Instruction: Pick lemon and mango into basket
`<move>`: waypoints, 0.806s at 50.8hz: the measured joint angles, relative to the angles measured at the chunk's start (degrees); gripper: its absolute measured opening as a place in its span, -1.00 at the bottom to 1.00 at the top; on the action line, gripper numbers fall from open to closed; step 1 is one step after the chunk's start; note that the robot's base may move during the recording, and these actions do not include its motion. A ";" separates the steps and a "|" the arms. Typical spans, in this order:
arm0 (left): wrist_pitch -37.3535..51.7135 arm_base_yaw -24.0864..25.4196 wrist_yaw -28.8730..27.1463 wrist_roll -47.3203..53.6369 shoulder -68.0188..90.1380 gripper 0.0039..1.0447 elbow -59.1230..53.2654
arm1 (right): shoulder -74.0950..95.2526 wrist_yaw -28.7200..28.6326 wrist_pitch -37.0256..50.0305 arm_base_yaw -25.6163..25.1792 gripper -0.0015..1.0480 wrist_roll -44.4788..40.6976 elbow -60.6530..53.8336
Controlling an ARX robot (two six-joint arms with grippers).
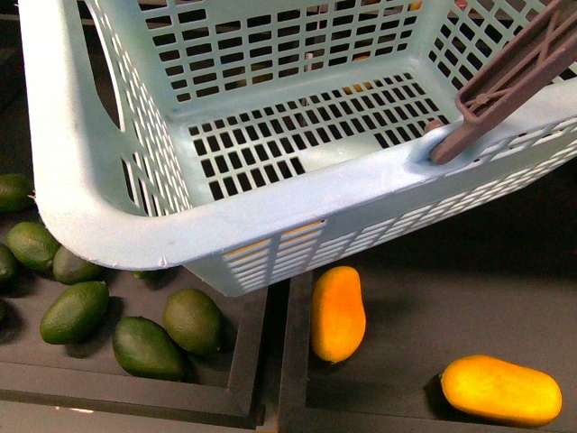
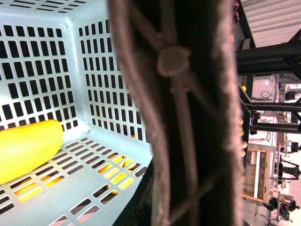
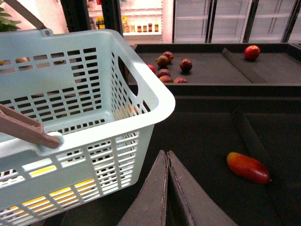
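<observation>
Basket [image 1: 270,225] of pale teal plastic is seen tilted just above the dark bench [image 1: 505,289]. Its walls and floor are made of slotted grid, and its rim is smooth and thick. A brown handle [image 1: 505,81] is fixed to the rim. Below it, the long, smooth, orange-yellow mango [image 1: 500,390] is lying on the bench. A second orange-yellow fruit [image 1: 338,311] is lying near it, by the basket's low edge. Dark green oval fruits [image 1: 149,347] are kept in the next tray. Another yellow fruit [image 2: 23,148] is seen against the basket's wall. Red apples [image 3: 164,70] and glass-door fridges [image 3: 235,21] are seen further back. The right end effector [image 3: 165,153] is pressed together, holding nothing. Whether the left end effector is apart or together cannot be told.
</observation>
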 joint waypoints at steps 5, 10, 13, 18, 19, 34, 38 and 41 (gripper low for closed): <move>0.00 0.00 -0.02 0.00 0.00 -0.92 0.00 | -1.42 0.00 -1.29 0.00 -0.96 0.02 0.00; 0.00 0.00 -0.02 0.00 0.00 -0.92 0.02 | -2.56 0.00 -2.54 0.00 -0.96 0.02 0.00; 0.00 0.00 -0.02 0.00 0.00 -0.92 0.00 | -3.26 0.00 -3.26 0.00 -0.96 0.02 0.00; 0.00 0.00 0.00 0.00 0.00 -0.92 0.00 | -4.20 0.00 -4.17 0.00 -0.96 0.02 0.00; 0.00 0.00 0.00 0.00 0.00 -0.92 0.00 | -4.39 0.00 -4.39 0.00 -0.96 0.00 0.00; 0.00 0.00 -0.15 0.07 0.00 -0.92 0.00 | -14.21 0.00 -14.53 0.00 -0.96 0.00 0.02; 0.00 0.00 -0.02 0.15 0.00 -0.92 0.00 | -14.25 0.00 -14.64 0.00 -0.96 0.00 0.02; 0.00 0.02 0.00 0.04 0.00 -0.92 0.00 | -14.29 0.00 -14.64 0.00 -0.96 0.00 0.02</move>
